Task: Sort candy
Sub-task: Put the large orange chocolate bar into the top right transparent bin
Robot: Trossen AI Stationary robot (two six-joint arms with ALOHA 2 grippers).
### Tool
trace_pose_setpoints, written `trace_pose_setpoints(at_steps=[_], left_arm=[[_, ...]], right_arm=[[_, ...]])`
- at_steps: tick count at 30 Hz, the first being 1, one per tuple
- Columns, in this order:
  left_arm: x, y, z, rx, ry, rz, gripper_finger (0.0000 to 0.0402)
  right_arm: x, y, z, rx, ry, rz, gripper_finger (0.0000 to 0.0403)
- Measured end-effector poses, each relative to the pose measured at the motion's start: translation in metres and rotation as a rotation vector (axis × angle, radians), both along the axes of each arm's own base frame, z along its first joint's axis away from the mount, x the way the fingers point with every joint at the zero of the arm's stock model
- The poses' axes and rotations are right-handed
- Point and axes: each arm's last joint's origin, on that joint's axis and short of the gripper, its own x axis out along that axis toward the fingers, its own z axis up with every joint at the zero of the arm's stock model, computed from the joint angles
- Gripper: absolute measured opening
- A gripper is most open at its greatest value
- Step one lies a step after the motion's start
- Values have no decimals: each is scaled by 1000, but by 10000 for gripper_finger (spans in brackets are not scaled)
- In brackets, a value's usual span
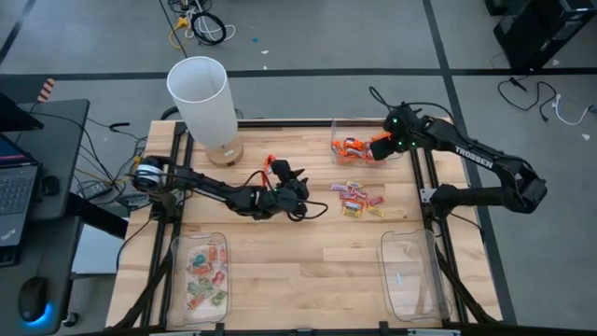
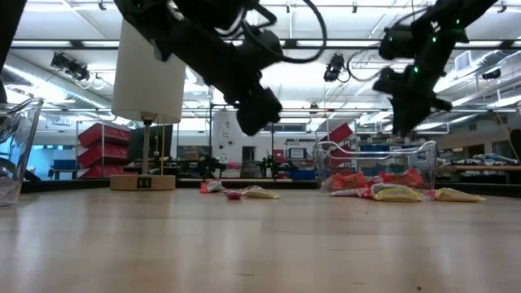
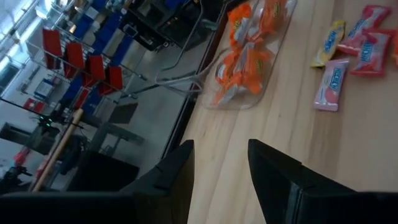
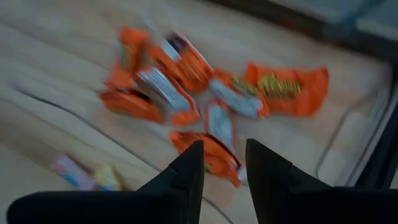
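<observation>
Orange-wrapped candy [image 1: 353, 149] lies heaped in a clear tray [image 1: 336, 126] at the table's far side, and also shows in the right wrist view [image 4: 186, 68]. Loose pink-and-yellow candy [image 1: 359, 198] rests on the wood just nearer. In the left wrist view the pink-and-yellow candy [image 3: 348, 43] lies beside the orange heap [image 3: 245, 56]. My right gripper [image 1: 375, 149] [image 4: 224, 155] hangs open just above the orange heap, holding nothing. My left gripper [image 1: 300, 182] [image 3: 221, 152] is open and empty, raised above mid-table, left of the loose candy.
A tall white cylinder on a wooden base [image 1: 201, 98] stands at the far left. A clear tray [image 1: 177, 280] near the left front holds pale green-and-pink sweets. Another clear tray [image 1: 384, 271] sits at the right front. Bare wood lies between the two front trays.
</observation>
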Motion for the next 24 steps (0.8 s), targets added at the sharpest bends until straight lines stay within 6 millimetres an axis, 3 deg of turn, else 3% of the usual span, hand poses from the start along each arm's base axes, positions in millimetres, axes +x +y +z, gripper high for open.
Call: trace_pose_setpoints(at_steps=[6,12,17,24], left_arm=[[-24,-3,31,-112,-25,-2,152],[-54,-2,53,-261,14,-22,152],[-72,1,55,-330,106,-4,152],[-83,0,47,-394,242,-9,152]], right_arm=[[11,9,33,-87,-95,70,104],[23,26,49,-131,-158,168,103],[38,45,50,-165,-158,339,103],[57,81,49,-172,-162,558,103]])
